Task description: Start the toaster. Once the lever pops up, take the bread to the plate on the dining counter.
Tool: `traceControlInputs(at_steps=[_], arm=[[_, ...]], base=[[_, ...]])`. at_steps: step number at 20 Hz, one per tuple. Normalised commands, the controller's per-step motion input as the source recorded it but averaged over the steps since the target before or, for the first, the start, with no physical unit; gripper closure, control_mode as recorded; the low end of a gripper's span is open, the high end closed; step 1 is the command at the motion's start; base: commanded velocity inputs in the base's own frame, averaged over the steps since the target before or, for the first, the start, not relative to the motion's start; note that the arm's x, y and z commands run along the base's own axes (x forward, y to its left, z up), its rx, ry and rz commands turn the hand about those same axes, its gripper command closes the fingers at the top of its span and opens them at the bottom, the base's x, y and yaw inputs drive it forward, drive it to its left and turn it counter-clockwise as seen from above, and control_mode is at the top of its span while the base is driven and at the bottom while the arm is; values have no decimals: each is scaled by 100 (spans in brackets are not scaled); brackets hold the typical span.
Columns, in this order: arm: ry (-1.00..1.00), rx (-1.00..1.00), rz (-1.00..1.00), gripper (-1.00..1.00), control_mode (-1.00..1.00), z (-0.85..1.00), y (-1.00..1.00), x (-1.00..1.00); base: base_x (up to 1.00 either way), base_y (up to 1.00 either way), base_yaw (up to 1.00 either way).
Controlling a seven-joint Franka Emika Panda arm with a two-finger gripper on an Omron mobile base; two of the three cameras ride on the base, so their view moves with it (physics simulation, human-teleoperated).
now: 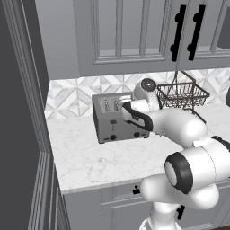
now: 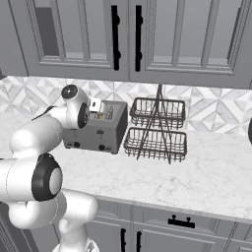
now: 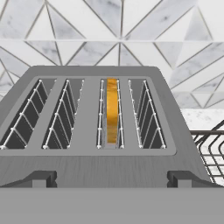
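Marble worktop [image 1: 90, 157] under grey cabinets carries the toaster [image 1: 117, 117], centre-left of the left base frame, beside a two-tier wire basket [image 2: 158, 129]. Bread [image 3: 112, 111] stands in the third slot from the left, sunk low, evidently for toasting. Above the toaster's front hangs the claw [image 2: 94, 105], likely lined up for a lever [image 3: 187, 179]; its fingers are wide apart.

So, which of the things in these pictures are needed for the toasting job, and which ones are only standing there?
Needed for the job:
- toaster
- bread, standing in the third slot from the left in the hand view

Only standing there:
- two-tier wire basket rack, beside the toaster
- worktop
- wall cabinets
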Motion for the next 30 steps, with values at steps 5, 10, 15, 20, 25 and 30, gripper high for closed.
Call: traceControlInputs(at_steps=[5, 10, 15, 20, 25, 30], arm=[[0, 0, 0, -100, -100, 0, 0, 0], [0, 0, 0, -100, -100, 0, 0, 0], [0, 0, 0, -100, -100, 0, 0, 0], [0, 0, 0, -100, -100, 0, 0, 0], [0, 0, 0, -100, -100, 0, 0, 0], [0, 0, 0, -100, -100, 0, 0, 0]], base=[[0, 0, 0], [0, 0, 0], [0, 0, 0], [0, 0, 0], [0, 0, 0], [0, 0, 0]])
